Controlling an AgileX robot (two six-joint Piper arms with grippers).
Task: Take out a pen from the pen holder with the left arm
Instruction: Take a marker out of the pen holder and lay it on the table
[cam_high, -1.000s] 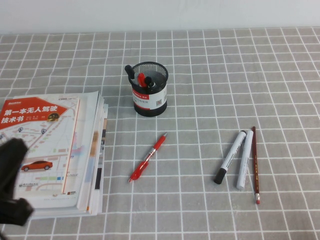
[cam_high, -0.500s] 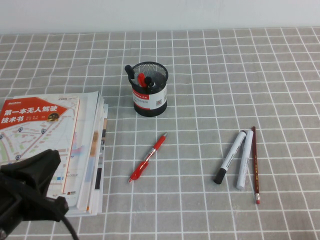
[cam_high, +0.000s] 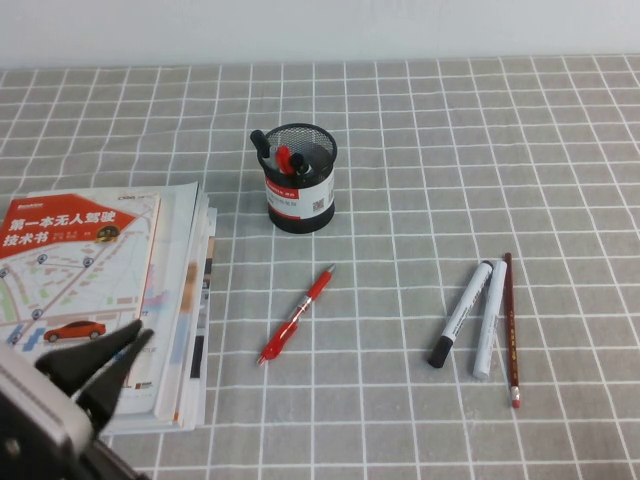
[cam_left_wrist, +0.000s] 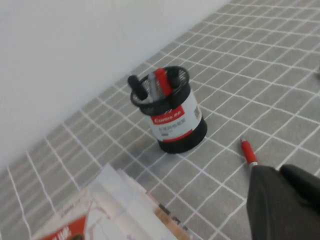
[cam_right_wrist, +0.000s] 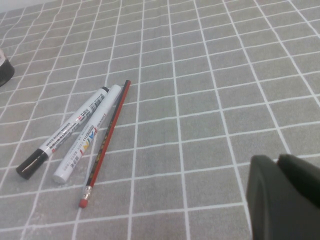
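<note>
Left gripper (cam_high: 143, 332), pressed together, hangs over the books (cam_high: 100, 250); the pen holder (cam_high: 300, 195) stands well apart at its 1 o'clock. Right gripper (cam_right_wrist: 278, 160), likewise together, hangs over the surface (cam_right_wrist: 210, 75).

The surface (cam_high: 420, 140) is grey, crossed by a white grid. The pen holder (cam_high: 300, 200) is black mesh with a white label banded in red; black and red pen caps (cam_high: 283, 155) poke from it. Near it lies a red pen (cam_high: 296, 315). On the right lie a white marker (cam_high: 460, 312) with a black cap, a plain white marker (cam_high: 489, 318), and a dark red pencil (cam_high: 510, 325) with a red tip. On the left, the book (cam_high: 80, 280) has an orange-red cover with white characters. The left gripper (cam_high: 143, 333) and right gripper (cam_right_wrist: 276, 162) are black.
</note>
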